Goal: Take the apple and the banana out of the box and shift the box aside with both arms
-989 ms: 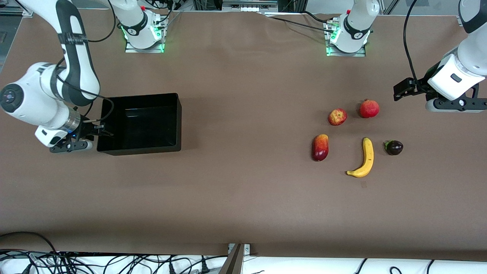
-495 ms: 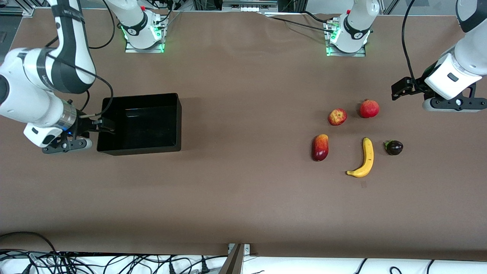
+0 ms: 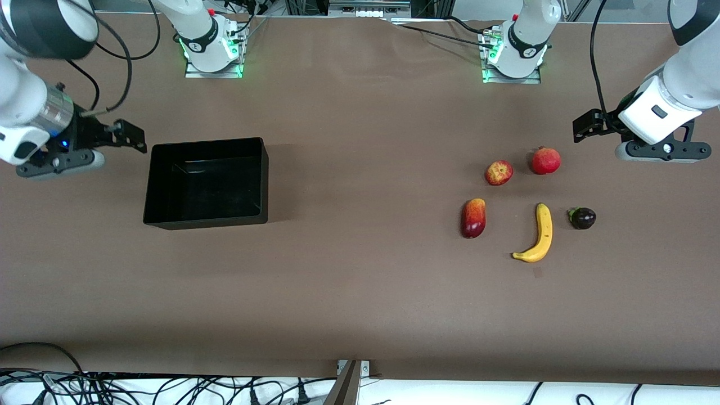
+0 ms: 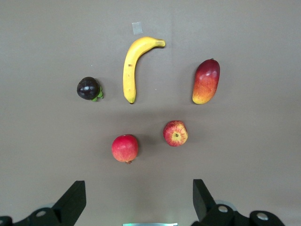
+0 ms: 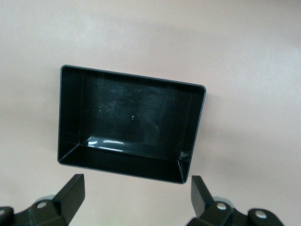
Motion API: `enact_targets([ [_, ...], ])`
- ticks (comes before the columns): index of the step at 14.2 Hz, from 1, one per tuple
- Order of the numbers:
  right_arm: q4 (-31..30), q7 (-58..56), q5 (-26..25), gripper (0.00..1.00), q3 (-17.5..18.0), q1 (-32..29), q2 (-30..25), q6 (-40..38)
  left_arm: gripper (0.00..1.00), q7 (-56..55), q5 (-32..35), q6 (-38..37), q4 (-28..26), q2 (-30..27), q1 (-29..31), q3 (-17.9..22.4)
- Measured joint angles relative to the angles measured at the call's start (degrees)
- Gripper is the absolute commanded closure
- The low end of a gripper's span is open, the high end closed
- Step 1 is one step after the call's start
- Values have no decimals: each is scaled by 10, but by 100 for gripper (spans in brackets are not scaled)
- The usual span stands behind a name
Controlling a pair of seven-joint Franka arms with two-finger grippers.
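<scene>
The yellow banana (image 3: 540, 233) lies toward the left arm's end of the table. The red and yellow apple (image 3: 499, 172) lies farther from the front camera than the banana. Both show in the left wrist view, the banana (image 4: 131, 66) and the apple (image 4: 175, 133). The black box (image 3: 205, 185) stands empty toward the right arm's end and also shows in the right wrist view (image 5: 70, 113). My left gripper (image 3: 585, 126) (image 4: 138, 200) is open and empty, up over the table beside the fruits. My right gripper (image 3: 130, 138) (image 5: 136, 195) is open and empty, up over the table beside the box's end.
A round red fruit (image 3: 545, 161) lies beside the apple. A red and yellow mango (image 3: 473, 218) and a small dark purple fruit (image 3: 583, 218) lie on either side of the banana. The arm bases (image 3: 212, 50) (image 3: 513, 53) stand along the table's edge farthest from the front camera.
My right gripper has left the box's end wall, risen and drawn away toward the arm bases. The box stays put. My left gripper has drifted slightly toward the bases.
</scene>
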Motion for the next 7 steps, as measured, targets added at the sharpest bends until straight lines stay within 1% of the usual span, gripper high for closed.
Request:
enact_targets([
  [2,-1,1,-4,0,75,-75,-15,-14,0,0,5,0,0,0,0,-1],
  [4,-1,1,-4,0,141,-140,-19,-17,0,0,12,0,0,0,0,-1],
  [6,-1,1,-11,0,200,-192,-21,-17,0,0,15,0,1,0,0,-1],
  [7,0,1,-12,0,220,-208,-21,-17,0,0,15,0,1,0,0,-2],
])
